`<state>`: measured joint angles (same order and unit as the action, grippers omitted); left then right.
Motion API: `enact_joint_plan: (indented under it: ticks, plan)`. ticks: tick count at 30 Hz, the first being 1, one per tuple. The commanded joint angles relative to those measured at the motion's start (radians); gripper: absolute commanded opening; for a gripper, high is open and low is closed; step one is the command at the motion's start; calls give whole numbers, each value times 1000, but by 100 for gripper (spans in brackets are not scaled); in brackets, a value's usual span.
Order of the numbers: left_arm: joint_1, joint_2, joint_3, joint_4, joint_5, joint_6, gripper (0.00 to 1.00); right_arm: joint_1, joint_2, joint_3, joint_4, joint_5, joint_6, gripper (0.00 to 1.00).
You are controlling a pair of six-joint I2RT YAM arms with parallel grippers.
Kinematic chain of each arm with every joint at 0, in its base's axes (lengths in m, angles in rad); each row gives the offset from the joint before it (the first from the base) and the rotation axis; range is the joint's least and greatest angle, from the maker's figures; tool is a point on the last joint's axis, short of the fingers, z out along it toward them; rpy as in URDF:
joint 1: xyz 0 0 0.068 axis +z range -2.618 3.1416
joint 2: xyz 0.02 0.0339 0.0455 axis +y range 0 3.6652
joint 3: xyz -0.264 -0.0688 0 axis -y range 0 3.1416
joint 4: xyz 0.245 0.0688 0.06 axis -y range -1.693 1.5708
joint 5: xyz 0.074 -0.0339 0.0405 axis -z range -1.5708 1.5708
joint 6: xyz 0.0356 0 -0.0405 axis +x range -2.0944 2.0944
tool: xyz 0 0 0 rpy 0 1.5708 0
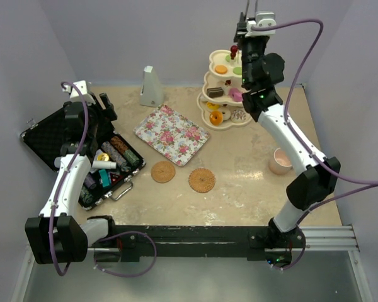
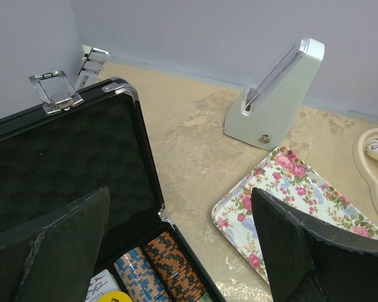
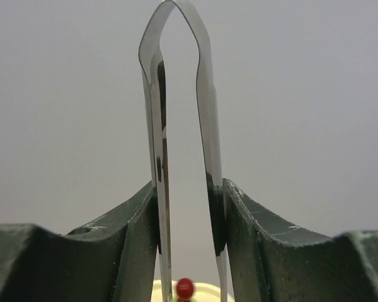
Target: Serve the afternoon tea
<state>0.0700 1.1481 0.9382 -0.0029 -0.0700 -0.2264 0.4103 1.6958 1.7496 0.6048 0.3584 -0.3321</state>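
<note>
Afternoon tea is sitting mostly toward the right. At far left, the left gripper is hanging spread wide, grasping nothing, over the open black case. Two woven coasters are lying near the floral tray. Toy cakes are resting on the three-tier stand. The right gripper is clamping metal tongs above the red knob. A pink mug is standing rightmost.
</note>
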Motion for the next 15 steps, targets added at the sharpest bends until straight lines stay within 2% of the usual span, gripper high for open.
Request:
enact_joint_plan:
  ticks: [1, 5, 9, 15]
  plan:
    - [2, -28, 30, 29, 4, -16, 98, 143, -58, -7, -64, -18, 15, 44]
    - [2, -44, 27, 27, -20, -10, 98, 232, -4, 45, -223, -145, 76, 44]
    - [2, -70, 19, 37, -34, -8, 98, 303, 122, 137, -391, -254, 97, 42]
    - [2, -77, 14, 44, -31, -10, 98, 361, 332, 267, -510, -341, 148, 41]
